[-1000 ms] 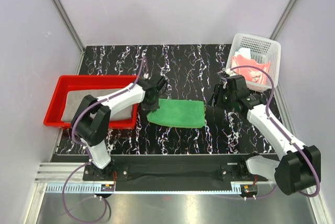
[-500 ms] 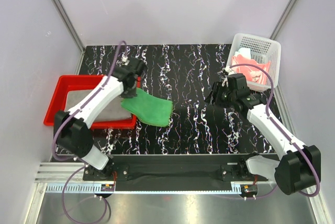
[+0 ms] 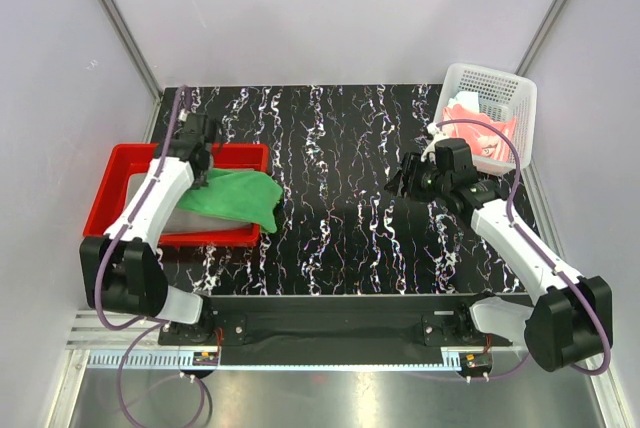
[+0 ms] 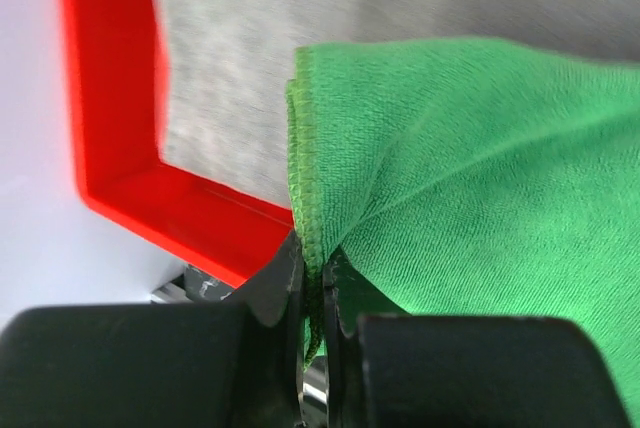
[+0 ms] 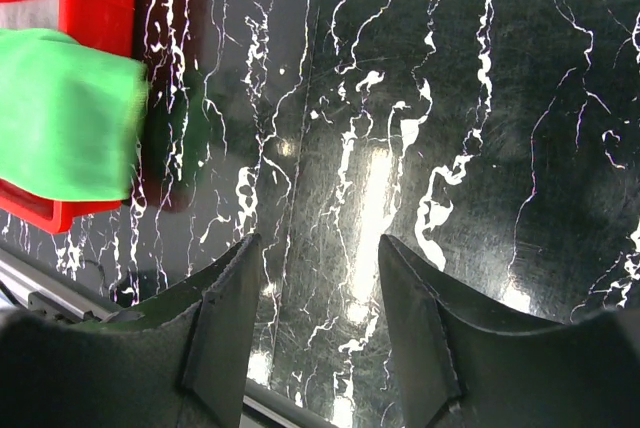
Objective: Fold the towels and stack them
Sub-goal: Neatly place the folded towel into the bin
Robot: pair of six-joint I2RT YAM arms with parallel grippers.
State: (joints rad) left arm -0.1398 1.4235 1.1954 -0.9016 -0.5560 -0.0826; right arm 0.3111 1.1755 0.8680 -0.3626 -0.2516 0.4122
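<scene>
My left gripper [image 3: 203, 160] is shut on a corner of the folded bright green towel [image 3: 240, 198] and holds it over the red tray [image 3: 110, 176]. In the left wrist view the jaws [image 4: 314, 278] pinch the green towel's hem [image 4: 305, 188], with the grey towel [image 4: 300, 8] lying flat in the tray below. The green towel's right end hangs over the tray's right wall. My right gripper [image 3: 398, 181] is open and empty above the bare table; its wrist view shows the green towel [image 5: 65, 113] far left. A salmon-pink towel [image 3: 478, 128] lies in the white basket [image 3: 520, 98].
The red tray's wall [image 4: 110, 148] sits at the table's left side. The white perforated basket stands at the back right corner. Frame posts and pale walls enclose the black marbled table [image 3: 340, 148].
My left gripper has carried the green towel leftward from the table's middle to over the red tray. My right gripper has shifted slightly left and stayed open.
</scene>
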